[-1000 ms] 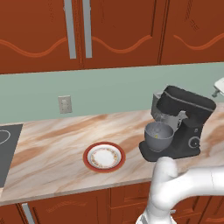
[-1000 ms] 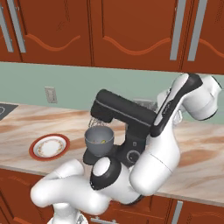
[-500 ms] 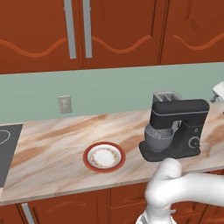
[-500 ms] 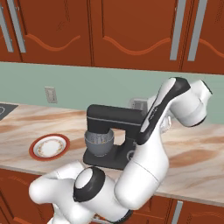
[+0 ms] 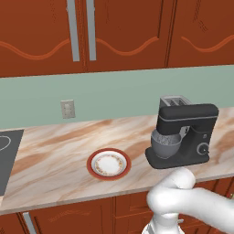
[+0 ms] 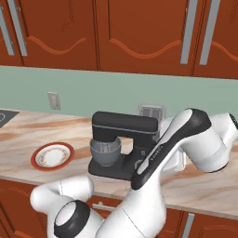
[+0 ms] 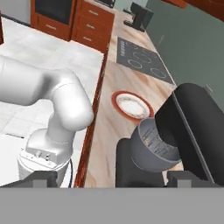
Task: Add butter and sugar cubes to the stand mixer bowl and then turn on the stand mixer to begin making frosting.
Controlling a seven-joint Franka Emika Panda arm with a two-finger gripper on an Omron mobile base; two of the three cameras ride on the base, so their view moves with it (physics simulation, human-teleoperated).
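A: Surface to be entered?

B: A marbled beige-and-brown stone tabletop (image 5: pixel 59 160) is recorded, run along a pale green wall (image 5: pixel 114 96), with reddish-brown wooden cabinets (image 5: pixel 123 32) above and matching drawers below. A white wall socket (image 5: pixel 67 109) is noted on the wall, and a black cooktop (image 7: pixel 142 58) is set into the tabletop at its far left.

A: Items on it?

B: A black stand mixer with flat base and horizontal head (image 5: pixel 185 135) is listed at the right of the tabletop. A round grey metal stand mixer bowl with tapered sides (image 5: pixel 165 144) is seated on the base, directly under the head. A dial (image 5: pixel 201 148) is seen on the column. A boxy grey toaster (image 5: pixel 173 101) is placed behind the mixer, against the wall. A white plate with a red rim (image 5: pixel 109 164) is laid to the left of the mixer, apart from it.

A: Butter and sugar cubes?

B: Small pale bits are glimpsed inside the bowl (image 7: pixel 153 144) in the hand view; what they are cannot be told.

A: Pincer?

B: The pincer (image 7: pixel 109 178) is recorded with its two dark tips spread wide, nothing held between them, positioned beside the mixer and looking along the tabletop towards the plate.

A: Room beyond?

B: A pale tiled floor (image 7: pixel 39 48) and further wooden drawers are noted.
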